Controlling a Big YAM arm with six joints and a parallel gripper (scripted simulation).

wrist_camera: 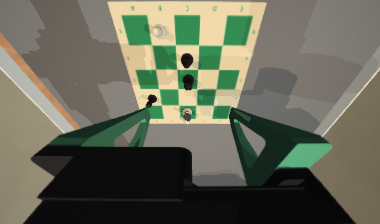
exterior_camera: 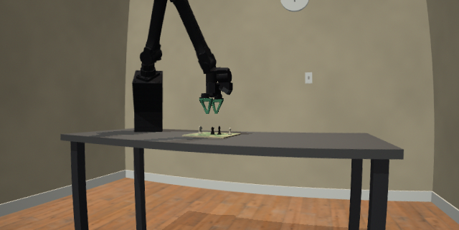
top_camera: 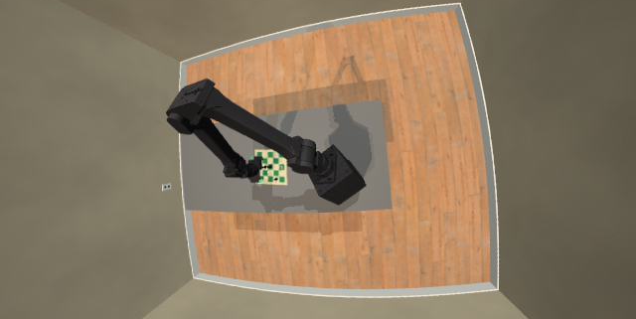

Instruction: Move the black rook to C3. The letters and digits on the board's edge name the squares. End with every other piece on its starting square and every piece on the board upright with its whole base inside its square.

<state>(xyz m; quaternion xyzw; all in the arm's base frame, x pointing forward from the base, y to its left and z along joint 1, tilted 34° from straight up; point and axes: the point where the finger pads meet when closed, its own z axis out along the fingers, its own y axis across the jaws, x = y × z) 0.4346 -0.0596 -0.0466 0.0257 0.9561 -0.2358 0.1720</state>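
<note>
The small green-and-cream chessboard (wrist_camera: 117, 30) (exterior_camera: 236, 134) (top_camera: 284, 159) lies on the dark table. A black piece that I take for the black rook (wrist_camera: 188, 81) (exterior_camera: 212, 130) stands upright on the board's middle square, in the C column. My gripper (wrist_camera: 189, 111) (exterior_camera: 211, 111) is wide open and empty. It hangs well above the board, roughly over that piece. Another black piece (wrist_camera: 187, 60) stands one square farther along the same column. A third black piece (wrist_camera: 151, 100) stands near the left finger in the wrist view.
A white piece (wrist_camera: 158, 30) stands at the board's far side and a pale piece (wrist_camera: 187, 116) on the near edge row. The table (exterior_camera: 287, 144) (top_camera: 224, 195) carries the arm's black base box (exterior_camera: 148, 101) beside the board.
</note>
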